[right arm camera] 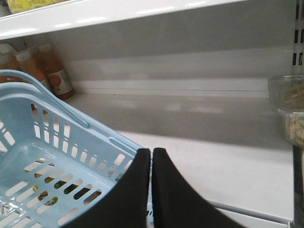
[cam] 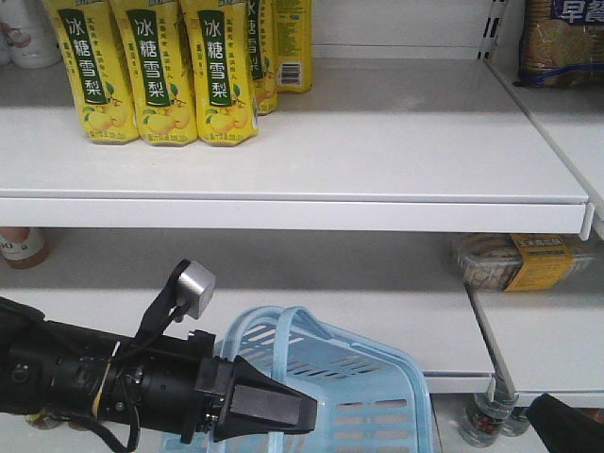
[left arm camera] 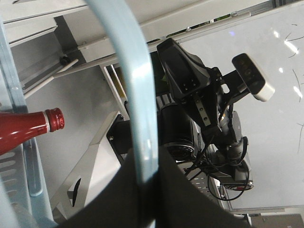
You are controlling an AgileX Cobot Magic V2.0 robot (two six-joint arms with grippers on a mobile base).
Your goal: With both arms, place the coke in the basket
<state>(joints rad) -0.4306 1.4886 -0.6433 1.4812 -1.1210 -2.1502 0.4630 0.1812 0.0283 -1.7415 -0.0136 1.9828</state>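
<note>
Counting from the aisle: one light blue basket [cam: 377, 396], tilted below the lower shelf [cam: 359, 311]; one coke [left arm camera: 28, 130], red neck beside the basket wall. Left gripper [cam: 283, 408] clamps a basket handle [left arm camera: 137, 95]. Right gripper [right arm camera: 151, 190], fingers together, holds nothing. Three yellow bottles [cam: 156, 71] front the upper shelf; bare board to their right.

Yellow drink bottles [cam: 156, 71] labelled 冰糖雪梨 in white on green, snack bag [cam: 563, 38] partly showing 早餐
</note>
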